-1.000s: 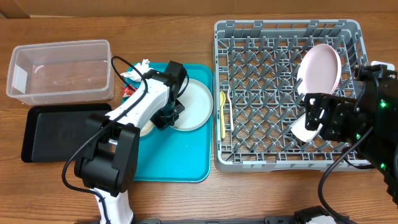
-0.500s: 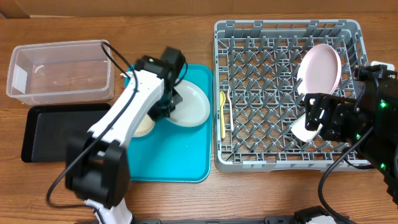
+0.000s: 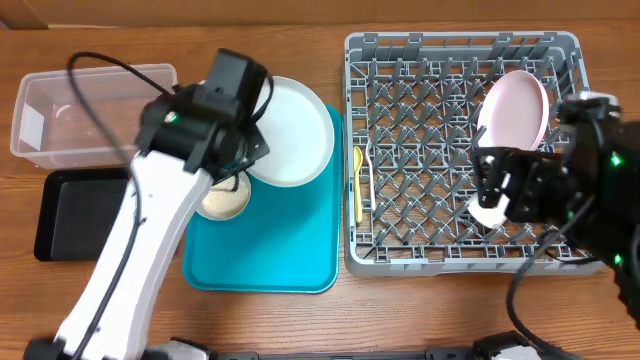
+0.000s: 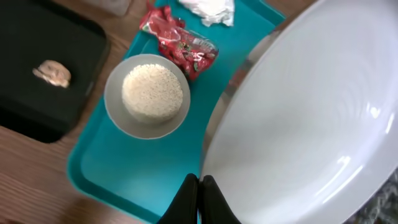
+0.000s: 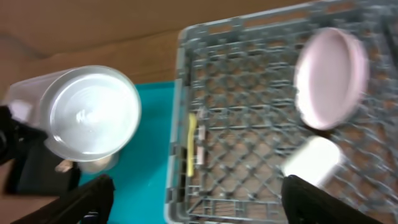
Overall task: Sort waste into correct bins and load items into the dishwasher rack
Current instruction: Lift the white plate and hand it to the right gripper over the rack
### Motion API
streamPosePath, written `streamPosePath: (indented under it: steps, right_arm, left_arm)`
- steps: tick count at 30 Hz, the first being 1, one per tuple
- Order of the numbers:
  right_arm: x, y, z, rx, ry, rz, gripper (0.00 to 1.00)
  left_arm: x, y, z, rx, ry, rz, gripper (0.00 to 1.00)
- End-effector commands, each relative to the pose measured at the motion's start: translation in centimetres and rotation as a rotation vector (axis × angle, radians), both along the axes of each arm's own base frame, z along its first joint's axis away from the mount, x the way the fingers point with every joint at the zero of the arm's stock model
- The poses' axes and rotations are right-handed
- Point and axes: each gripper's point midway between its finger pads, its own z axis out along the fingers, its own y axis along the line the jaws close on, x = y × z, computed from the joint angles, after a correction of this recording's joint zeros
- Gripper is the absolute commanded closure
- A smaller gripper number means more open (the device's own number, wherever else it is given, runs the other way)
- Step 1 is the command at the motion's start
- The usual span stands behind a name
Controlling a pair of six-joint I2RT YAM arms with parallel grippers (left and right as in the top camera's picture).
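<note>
L gripper (image 4: 199, 190) is pinched tight on the near rim of the white plate (image 3: 293, 132), fingers nearly together w/ the edge between them. Plate's up off the teal tray (image 3: 270, 250), hanging over its far-right corner, face toward the overhead cam.

On the tray below, near its left side, is the small grey bowl (image 4: 147, 95), upright w/ a mound of rice (image 4: 153, 92) in it. Just behind the bowl is the red-and-silver wrapper (image 4: 180, 45). The crumpled white napkin (image 4: 208, 9) is at the tray's far edge, partly cut off in the wrist view. Black tray (image 3: 60, 215) sits left of the teal one, w/ the brown food scrap (image 4: 53, 73) lying in it. Clear tub (image 3: 92, 115) is behind the black tray; can't tell if anything's in it.

R gripper (image 5: 198, 186) is spread wide, nothing btw the fingers, hovering over the front-right part of the dishwasher rack (image 3: 420, 265). White cup (image 5: 314, 158) lies on its side on the pegs there, apart from the fingers. Pale pink plate (image 3: 515, 108) stands on edge at the rack's back right, leaning. Yellow utensil (image 3: 359, 185) lies flat inside the rack, along its left wall.
</note>
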Motion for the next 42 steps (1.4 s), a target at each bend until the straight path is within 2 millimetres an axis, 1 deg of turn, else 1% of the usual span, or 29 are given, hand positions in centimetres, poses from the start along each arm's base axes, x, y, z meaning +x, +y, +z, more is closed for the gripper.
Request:
streamPosePath:
  steps: [1,3,5,7,11,14,16,18,20,24,27,30,32,33,35,39,41,42]
  right_arm:
    - [0.1,4.9,0.0,0.082,0.009,0.318,0.11]
    - [0.1,6.9,-0.2,0.112,0.018,0.461,0.12]
    - [0.8,7.9,-0.9,0.129,0.044,0.524,0.13]
    - [1.5,8.7,-1.6,0.137,0.061,0.578,0.17]
    - [1.9,11.0,-1.7,0.176,0.017,0.78,0.19]
    - [3.1,11.8,-1.8,0.19,-0.012,0.83,0.19]
    - [3.0,12.9,-1.4,0.21,-0.061,0.914,0.19]
    - [2.5,14.2,-0.7,0.245,-0.115,1.009,0.19]
    - [2.3,15.1,-0.3,0.262,-0.14,1.052,0.21]
    - [2.1,16.5,-0.6,0.264,-0.142,1.098,0.27]
    - [1.8,17.5,-1.0,0.268,-0.13,1.127,0.35]
    - [1.9,18.1,-1.5,0.27,-0.111,1.142,0.39]
    - [2.0,18.4,-1.8,0.272,-0.104,1.147,0.48]
    - [2.1,18.5,-1.9,0.273,-0.102,1.15,0.58]
    - [2.3,18.6,-2.0,0.277,-0.099,1.152,0.66]
    - [2.1,18.8,-1.7,0.295,-0.106,1.165,0.68]
    - [2.0,19.0,-1.4,0.308,-0.122,1.178,0.55]
    - [2.1,19.0,-1.3,0.307,-0.127,1.178,0.55]
  left_arm:
    - [-2.1,0.8,4.5,0.015,-0.122,-0.136,0.96]
    - [-3.1,1.2,6.1,0.011,-0.174,-0.158,0.96]
    - [-4.3,1.6,7.7,0.005,-0.231,-0.174,0.96]
    - [-5.4,1.9,9.0,-0.006,-0.282,-0.196,0.96]
    - [-7.3,1.9,10.8,-0.053,-0.351,-0.227,0.96]
    - [-8.4,1.6,11.6,-0.087,-0.38,-0.252,0.96]
    - [-8.9,1.2,11.9,-0.119,-0.388,-0.271,0.96]
    - [-9.2,0.7,12.0,-0.147,-0.387,-0.29,0.96]
    - [-9.3,0.5,11.9,-0.156,-0.382,-0.297,0.96]
    - [-9.4,0.0,12.1,-0.18,-0.385,-0.313,0.96]
    - [-9.2,-0.1,12.3,-0.185,-0.396,-0.319,0.96]
    - [-9.1,-0.7,12.7,-0.199,-0.412,-0.358,0.96]
    - [-9.1,-0.9,12.8,-0.208,-0.418,-0.364,0.96]
    - [-9.1,-0.9,12.8,-0.207,-0.419,-0.364,0.96]
    - [-9.0,-0.9,12.9,-0.208,-0.421,-0.364,0.96]
    - [-8.9,-1.0,13.0,-0.205,-0.43,-0.375,0.96]
    - [-8.9,-1.1,13.1,-0.211,-0.432,-0.378,0.96]
    - [-8.9,-1.1,13.1,-0.211,-0.432,-0.378,0.96]
